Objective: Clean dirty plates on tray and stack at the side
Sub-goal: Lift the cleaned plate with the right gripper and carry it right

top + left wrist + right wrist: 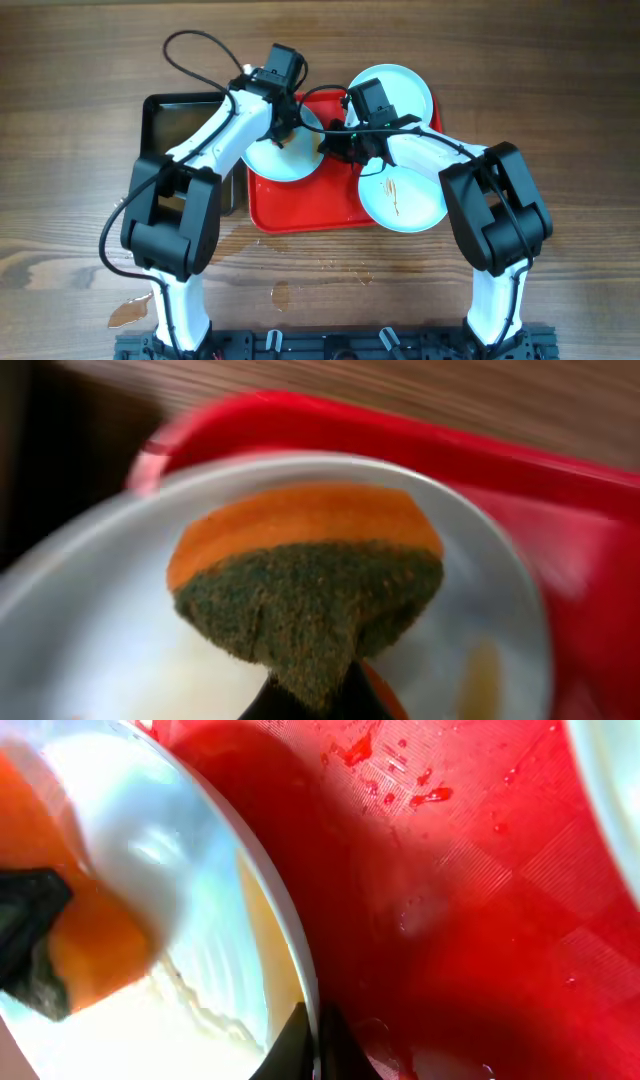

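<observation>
Mid-table, on the brown wooden tabletop [80, 80]: large red rectangular plastic tray [300, 205]. A small black rectangular pan [175, 125] lies just beside the tray's left edge.

Plates:
- The left pale-blue round shallow plate [285, 165] is on the tray's far-left part. Both arms meet over it.
- The far pale-blue round shallow plate [405, 85] is at the tray's far-right corner, partly over the rim.
- The near-right pale-blue round shallow plate [410, 205] hangs over the tray's right edge. It has a thin brownish smear [392, 195] in its middle.

Left gripper [283, 128]: clamped on an orange sponge with a dark green scouring face [300, 580]. The green side faces the wrist camera, and the sponge sits over the left plate's bowl [80, 620]. Only the base of the fingers shows at the bottom of this view, and the picture is blurred. The red rim of the tray [420, 450] runs behind the plate.

Right gripper [308, 1045]: closed on the rim of the left plate [150, 850], one finger on each side of the edge. In this view the sponge [95, 950] shows as an orange blur against the plate's inside. A yellowish film lies on the plate near the rim. The tray floor [480, 920] fills the right of the view.

A small puddle [130, 312] lies on the tabletop at the near left.
</observation>
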